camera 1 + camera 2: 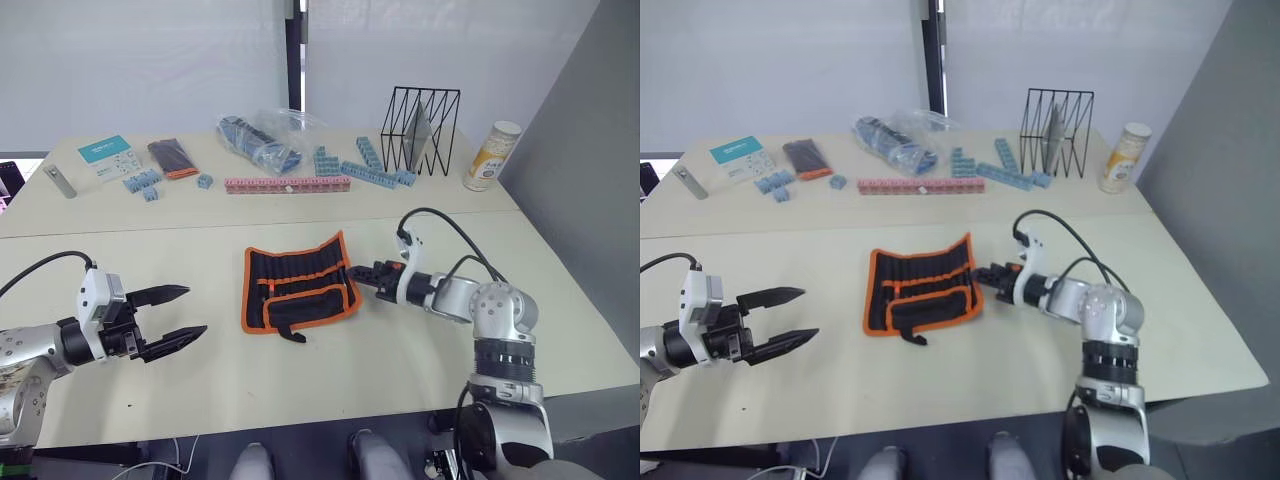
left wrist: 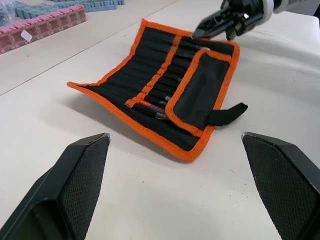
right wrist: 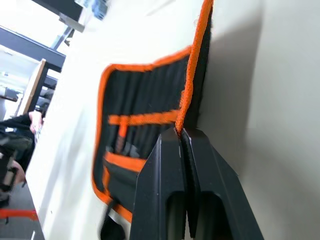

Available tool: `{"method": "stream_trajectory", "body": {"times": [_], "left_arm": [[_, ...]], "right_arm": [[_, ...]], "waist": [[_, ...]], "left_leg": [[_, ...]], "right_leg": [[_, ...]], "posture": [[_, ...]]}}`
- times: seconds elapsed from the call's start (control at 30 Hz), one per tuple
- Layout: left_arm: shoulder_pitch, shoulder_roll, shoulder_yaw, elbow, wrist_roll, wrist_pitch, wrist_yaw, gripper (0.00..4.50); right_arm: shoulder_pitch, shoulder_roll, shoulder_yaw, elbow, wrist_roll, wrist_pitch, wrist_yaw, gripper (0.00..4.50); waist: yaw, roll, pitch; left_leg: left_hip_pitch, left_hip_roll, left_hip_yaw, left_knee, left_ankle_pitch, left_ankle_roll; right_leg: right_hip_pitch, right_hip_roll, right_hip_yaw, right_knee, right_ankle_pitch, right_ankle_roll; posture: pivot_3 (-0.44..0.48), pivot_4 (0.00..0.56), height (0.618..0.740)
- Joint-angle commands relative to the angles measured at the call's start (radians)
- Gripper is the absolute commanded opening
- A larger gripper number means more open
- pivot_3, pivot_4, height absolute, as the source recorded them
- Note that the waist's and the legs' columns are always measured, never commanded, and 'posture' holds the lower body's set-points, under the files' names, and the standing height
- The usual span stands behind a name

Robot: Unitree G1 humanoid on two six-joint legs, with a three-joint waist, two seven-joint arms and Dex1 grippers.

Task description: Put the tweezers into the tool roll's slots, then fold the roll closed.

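The table [image 1: 400, 370] carried the tool roll [image 1: 297, 280] lying open near its middle, between the two grippers. The right gripper [image 1: 352, 273] reached in from the roll's right side, its two fingers pressed together and pinching the orange edge there, so that this edge stood lifted off the table in the right wrist view. The left gripper [image 1: 190, 312] hung well apart from the roll on its left, jaws spread wide and holding nothing.

The roll was black fabric with orange piping all round, an orange band running across its inner face, and a smaller orange-edged flap folded over its near part. A short black strap [image 2: 227, 113] stuck out from under that flap. Slim dark tweezers [image 2: 162, 92] sat in the slots [image 2: 150, 60], mostly covered by the flap; how many were there could not be told. A small red mark showed among them, too small to identify.
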Motion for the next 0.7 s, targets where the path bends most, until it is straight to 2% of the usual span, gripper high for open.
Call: {"method": "stream_trajectory", "body": {"times": [0.03, 0.3, 0.47, 0.7], "left_arm": [[-0.013, 0.001, -0.002, -0.01, -0.003, -0.007, -0.004, 4.5], [-0.021, 0.003, -0.016, -0.025, -0.002, 0.004, 0.005, 4.5], [-0.027, 0.001, -0.025, -0.032, 0.0, 0.008, 0.013, 4.5], [-0.024, 0.007, -0.029, -0.04, -0.002, 0.011, 0.019, 4.5]], "right_arm": [[-0.037, 0.111, -0.031, -0.07, 0.036, 0.032, -0.117, 0.03], [-0.004, 0.325, 0.027, -0.118, -0.021, -0.016, -0.33, 0.03], [0.035, 0.356, 0.139, -0.043, -0.091, -0.144, -0.367, 0.03], [0.059, 0.329, 0.301, 0.053, -0.143, -0.253, -0.319, 0.03]], "waist": [[0.002, 0.0, 0.0], [0.007, 0.001, 0.0], [0.0, 0.001, 0.0], [0.0, 0.0, 0.0]], "left_leg": [[0.0, 0.0, 0.0, 0.0, 0.0, 0.0], [-0.002, 0.0, 0.0, 0.0, 0.0, 0.0], [0.0, 0.0, 0.0, 0.0, 0.0, 0.0], [0.0, 0.0, 0.0, 0.0, 0.0, 0.0]], "right_leg": [[0.0, 0.0, 0.0, 0.0, 0.0, 0.0], [-0.001, 0.0, 0.0, 0.0, 0.0, 0.0], [0.0, 0.0, 0.0, 0.0, 0.0, 0.0], [0.0, 0.0, 0.0, 0.0, 0.0, 0.0]], "posture": [[0.0, 0.15, 0.717], [0.0, 0.15, 0.717], [0.0, 0.15, 0.717], [0.0, 0.15, 0.717]]}}
